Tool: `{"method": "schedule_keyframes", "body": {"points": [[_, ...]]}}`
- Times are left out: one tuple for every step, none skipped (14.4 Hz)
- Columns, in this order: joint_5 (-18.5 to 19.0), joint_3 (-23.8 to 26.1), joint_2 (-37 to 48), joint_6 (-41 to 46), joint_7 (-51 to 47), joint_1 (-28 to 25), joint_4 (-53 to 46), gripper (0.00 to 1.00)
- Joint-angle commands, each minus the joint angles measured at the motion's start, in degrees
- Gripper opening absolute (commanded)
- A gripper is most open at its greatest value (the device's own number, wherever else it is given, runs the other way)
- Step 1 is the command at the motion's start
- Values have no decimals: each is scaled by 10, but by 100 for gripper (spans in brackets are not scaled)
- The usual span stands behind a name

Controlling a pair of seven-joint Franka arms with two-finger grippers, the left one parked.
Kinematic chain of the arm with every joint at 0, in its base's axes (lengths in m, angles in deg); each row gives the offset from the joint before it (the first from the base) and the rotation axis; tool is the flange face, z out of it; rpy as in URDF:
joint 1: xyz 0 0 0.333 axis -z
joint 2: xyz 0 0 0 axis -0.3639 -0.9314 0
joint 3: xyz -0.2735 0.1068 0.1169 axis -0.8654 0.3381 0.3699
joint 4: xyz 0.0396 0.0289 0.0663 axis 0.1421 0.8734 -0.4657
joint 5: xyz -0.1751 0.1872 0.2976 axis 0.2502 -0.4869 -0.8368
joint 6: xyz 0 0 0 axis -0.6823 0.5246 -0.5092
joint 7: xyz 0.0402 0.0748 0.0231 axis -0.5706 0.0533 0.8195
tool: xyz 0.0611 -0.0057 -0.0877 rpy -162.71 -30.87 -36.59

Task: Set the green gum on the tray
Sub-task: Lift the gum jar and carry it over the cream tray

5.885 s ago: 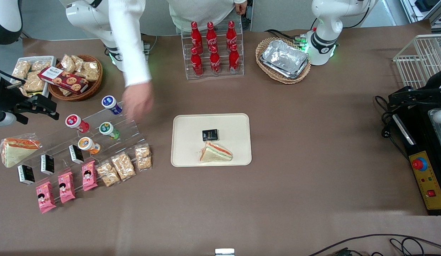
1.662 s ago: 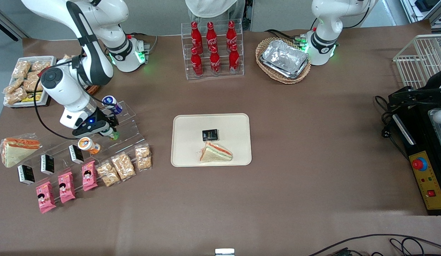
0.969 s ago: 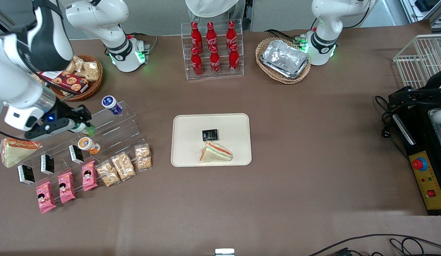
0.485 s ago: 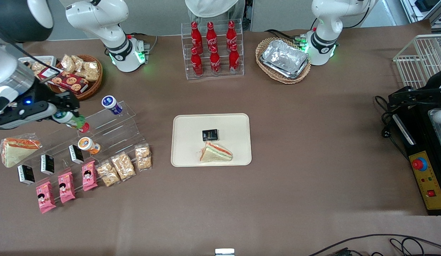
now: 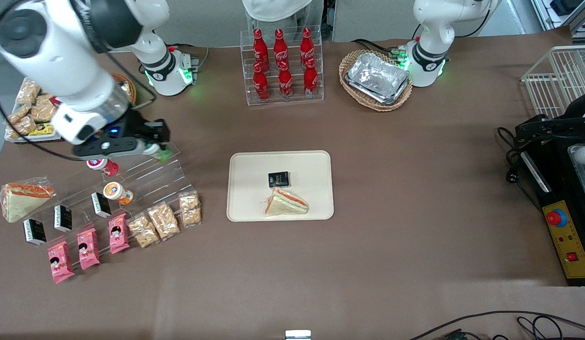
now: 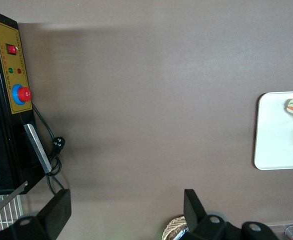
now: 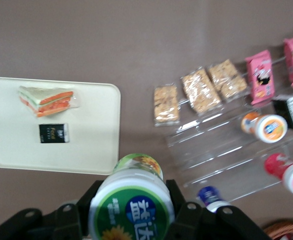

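The right arm's gripper point(image 5: 153, 150) hangs above the clear stepped display rack point(image 5: 146, 177), at the rack's end farthest from the front camera, its fingers point(image 7: 179, 215) clamped on the green gum point(image 5: 155, 151). The bottle is lifted clear of the rack, lying tilted in the grasp; from the wrist camera its white lid point(image 7: 131, 207) with green and yellow print faces the lens and the green body point(image 7: 138, 164) points down toward the table. The tray point(image 5: 247, 189) lies flat on the brown table point(image 5: 415, 189), well apart from the gripper toward the parked arm's end, and carries a wrapped sandwich point(image 5: 286, 203) and a small black packet point(image 5: 278, 179) just beside it. On the rack, the red bottle point(image 5: 102, 165) and the orange bottle point(image 5: 117, 193) lie on their steps, and the blue bottle point(image 7: 210, 197) shows only from the wrist camera, beneath the gripper. Pink snack packs point(image 5: 88, 248) and cereal bars point(image 5: 164, 220) line the rack's edge nearest the front camera
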Motion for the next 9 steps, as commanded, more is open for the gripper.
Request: {"method": "schedule_keyframes", "body": {"points": [[-4,-4,-43,-30,-133,-64,-24,19],[-4,-4,-58,-45,-164,-83,-22,20],[-4,-4,-70,-59,-187,-96,-17,20],[-4,-4,-79,-79,-209,-109,-8,20],[-4,-4,-85,-107,-229,-119,11,20],[-3,-4,-88,-139,-246,-130,38,20],[0,-5,-88,-181,-266,-145,73,20],[5,-5,-89,-218,-274,-156,108,20],[6,-5,-89,-258,-275,-159,146,20]]}}
